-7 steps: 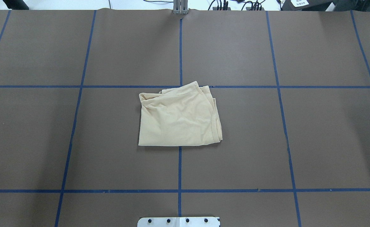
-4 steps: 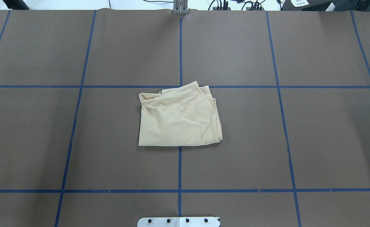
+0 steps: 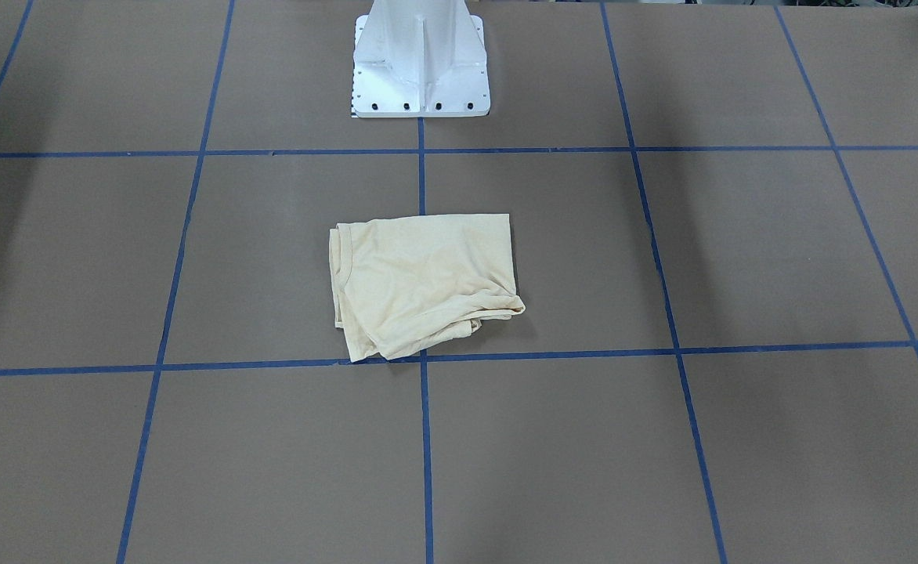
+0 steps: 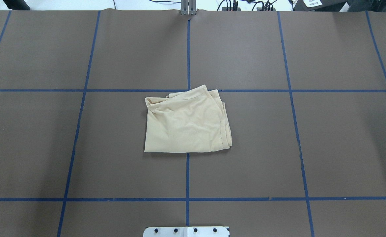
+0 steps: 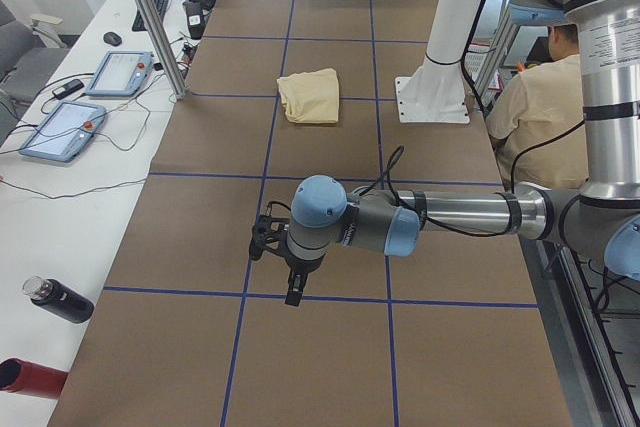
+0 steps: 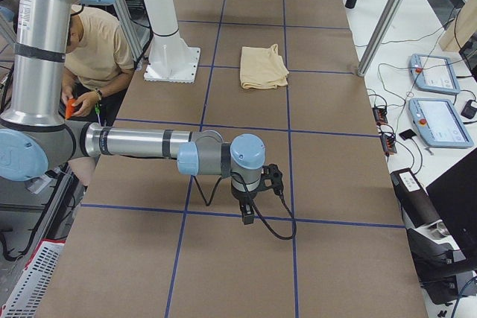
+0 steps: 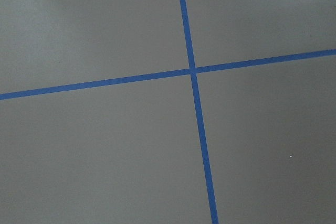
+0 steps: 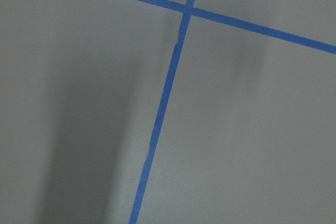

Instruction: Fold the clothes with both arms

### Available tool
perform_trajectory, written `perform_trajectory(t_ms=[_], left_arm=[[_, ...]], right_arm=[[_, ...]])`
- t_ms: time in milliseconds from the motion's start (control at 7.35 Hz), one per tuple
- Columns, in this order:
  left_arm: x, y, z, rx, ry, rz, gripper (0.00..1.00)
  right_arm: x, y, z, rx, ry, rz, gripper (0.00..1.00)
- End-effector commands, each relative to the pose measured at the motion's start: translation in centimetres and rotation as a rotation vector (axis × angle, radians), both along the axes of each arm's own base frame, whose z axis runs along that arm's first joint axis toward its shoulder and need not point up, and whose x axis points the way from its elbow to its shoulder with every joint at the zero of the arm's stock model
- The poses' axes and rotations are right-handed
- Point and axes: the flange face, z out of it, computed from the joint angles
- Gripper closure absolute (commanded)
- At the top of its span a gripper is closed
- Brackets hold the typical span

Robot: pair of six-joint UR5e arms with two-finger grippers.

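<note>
Folded into a compact rectangle, the cream-yellow shirt [image 4: 186,123] lies flat on the brown table [image 4: 328,148], between the two pincers and well apart from each. The left gripper [image 5: 292,292] and the right gripper [image 6: 247,214] point down near blue tape lines [image 4: 187,177] at opposite table ends. I cannot tell whether either is open or closed. The white pedestal [image 3: 421,59] stands near the shirt.

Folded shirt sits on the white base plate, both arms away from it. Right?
No: the shirt lies on the brown table cover, clear of the white base plate, as the overhead view shows. The left arm and right arm are away from it.
</note>
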Motion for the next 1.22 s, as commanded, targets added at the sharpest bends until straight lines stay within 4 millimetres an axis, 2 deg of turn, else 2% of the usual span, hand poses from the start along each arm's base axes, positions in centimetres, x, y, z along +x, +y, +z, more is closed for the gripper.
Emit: perform_trajectory(t_ms=[0,136,544,1089], left_arm=[[0.0,0.0,0.0,0.006,0.0,0.001,0.0],[0.0,0.0,0.0,0.006,0.0,0.001,0.0],[0.0,0.0,-0.1,0.008,0.0,0.001,0.0],[0.0,-0.1,-0.3,0.012,0.0,0.001,0.0]], right_arm=[[0.0,0.7,-1.3,0.018,-0.014,0.011,0.0],[0.3,0.7,-3.2,0.038,-0.033,0.027,0.0],[0.4,0.7,-3.0,-0.044,-0.032,0.119,0.0],[0.5,1.0,-2.7,-0.038,-0.019,0.114,0.0]])
